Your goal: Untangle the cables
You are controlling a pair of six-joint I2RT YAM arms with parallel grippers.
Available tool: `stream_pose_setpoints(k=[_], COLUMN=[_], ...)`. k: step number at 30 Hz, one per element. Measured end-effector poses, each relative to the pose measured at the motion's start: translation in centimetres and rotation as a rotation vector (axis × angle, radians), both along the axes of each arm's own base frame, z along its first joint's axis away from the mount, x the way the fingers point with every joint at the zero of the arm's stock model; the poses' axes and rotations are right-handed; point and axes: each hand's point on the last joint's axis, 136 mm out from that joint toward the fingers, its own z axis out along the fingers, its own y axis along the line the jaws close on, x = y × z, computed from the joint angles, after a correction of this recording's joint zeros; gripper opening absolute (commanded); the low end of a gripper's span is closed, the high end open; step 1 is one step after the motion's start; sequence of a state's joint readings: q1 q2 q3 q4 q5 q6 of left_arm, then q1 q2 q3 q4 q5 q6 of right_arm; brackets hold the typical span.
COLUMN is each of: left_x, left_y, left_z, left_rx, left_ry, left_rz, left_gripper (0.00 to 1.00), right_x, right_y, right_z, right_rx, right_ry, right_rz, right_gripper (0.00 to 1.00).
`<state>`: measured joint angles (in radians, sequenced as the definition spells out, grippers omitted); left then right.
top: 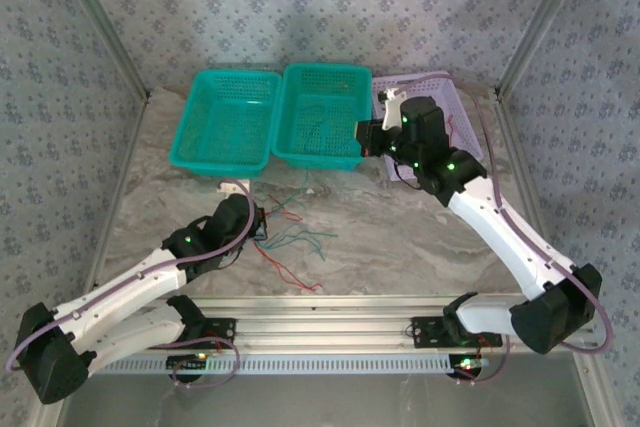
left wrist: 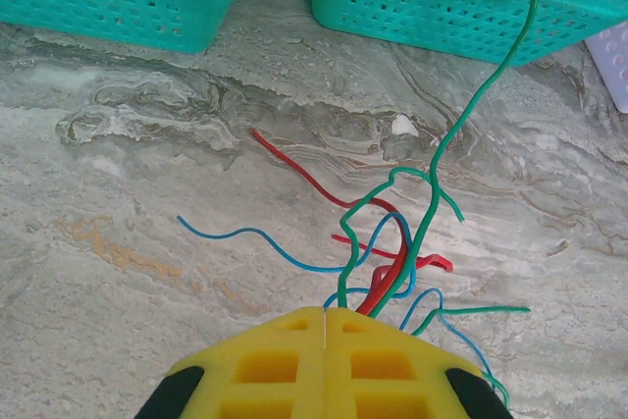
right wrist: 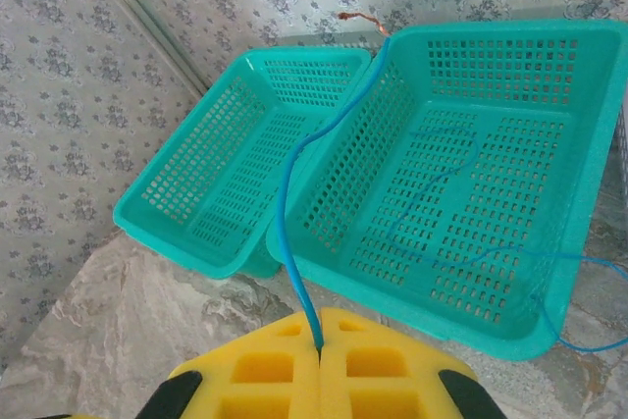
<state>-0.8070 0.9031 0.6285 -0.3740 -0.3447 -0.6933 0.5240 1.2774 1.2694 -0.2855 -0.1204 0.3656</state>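
A tangle of red, blue and green cables (top: 300,239) lies on the marble table just right of my left gripper (top: 262,227). In the left wrist view that gripper (left wrist: 325,313) has its yellow pads pressed shut. The cables (left wrist: 392,252) run under the right pad's tip, and none shows in the seam. One green cable (left wrist: 471,115) stands up toward the baskets. My right gripper (top: 362,137) hovers at the middle basket's near right corner. Its pads (right wrist: 320,345) are shut on a blue cable (right wrist: 287,203) that arcs up to a bare copper end. More blue cables (right wrist: 471,252) lie inside that basket.
Two teal baskets (top: 228,75) (top: 325,69) stand side by side at the back of the table, with a pale purple basket (top: 455,97) to their right, partly behind the right arm. Patterned walls and metal posts close in the sides and back.
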Motion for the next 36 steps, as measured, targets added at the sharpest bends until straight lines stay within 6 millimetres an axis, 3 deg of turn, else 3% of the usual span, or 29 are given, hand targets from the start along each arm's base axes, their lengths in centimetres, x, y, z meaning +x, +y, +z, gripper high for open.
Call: stream_pose_setpoints(k=[10, 19, 36], left_x=[0.0, -0.1, -0.2], left_y=[0.0, 0.0, -0.1], left_z=[-0.2, -0.5, -0.6], left_rx=[-0.002, -0.006, -0.01], left_ry=[0.0, 0.01, 0.014], left_rz=[0.0, -0.001, -0.006], left_gripper=[0.0, 0.0, 0.0], right_x=[3.4, 5.7, 6.4], right_y=[0.4, 0.1, -0.9], right_z=[1.5, 0.6, 1.1], right_rx=[0.002, -0.003, 0.006], right_ry=[-0.02, 0.01, 0.007], right_rz=[-0.016, -0.029, -0.041], right_gripper=[0.0, 0.0, 0.0])
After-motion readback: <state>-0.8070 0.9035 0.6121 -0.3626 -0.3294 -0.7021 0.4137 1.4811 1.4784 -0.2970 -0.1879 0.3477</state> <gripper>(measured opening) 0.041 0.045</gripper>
